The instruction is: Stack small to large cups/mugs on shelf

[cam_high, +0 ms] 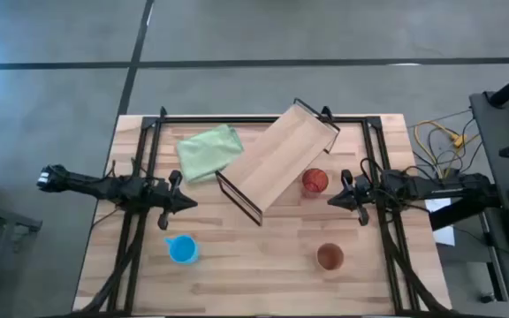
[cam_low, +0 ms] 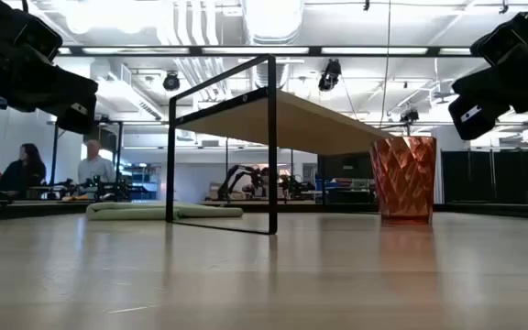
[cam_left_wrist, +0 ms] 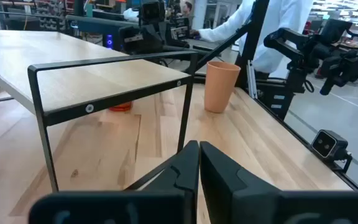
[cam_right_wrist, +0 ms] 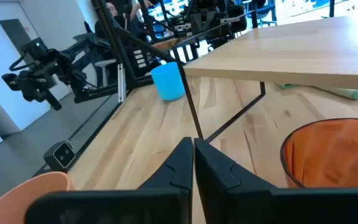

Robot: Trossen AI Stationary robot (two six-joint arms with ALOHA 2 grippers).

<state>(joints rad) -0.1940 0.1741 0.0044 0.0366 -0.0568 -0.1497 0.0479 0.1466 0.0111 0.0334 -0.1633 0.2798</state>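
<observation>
The light-wood shelf [cam_high: 279, 159] stands on its black wire legs, slanting across the table's middle. The translucent red tumbler [cam_high: 315, 181] stands upright just right of the shelf. The orange-brown cup [cam_high: 330, 256] is near the table's near right. The blue cup [cam_high: 182, 250] stands near the near left. My left gripper [cam_high: 191, 203] is shut, left of the shelf and above the blue cup's far side. My right gripper [cam_high: 332, 201] is shut, just near-right of the red tumbler [cam_right_wrist: 331, 152]. Neither touches anything.
A pale green cloth [cam_high: 208, 150] lies folded at the shelf's far left end. Black frame rails [cam_high: 144, 168] run along both table sides. Cables [cam_high: 436, 137] lie off the right edge. People sit in the room beyond [cam_low: 26, 170]. Bare tabletop lies between the two near cups.
</observation>
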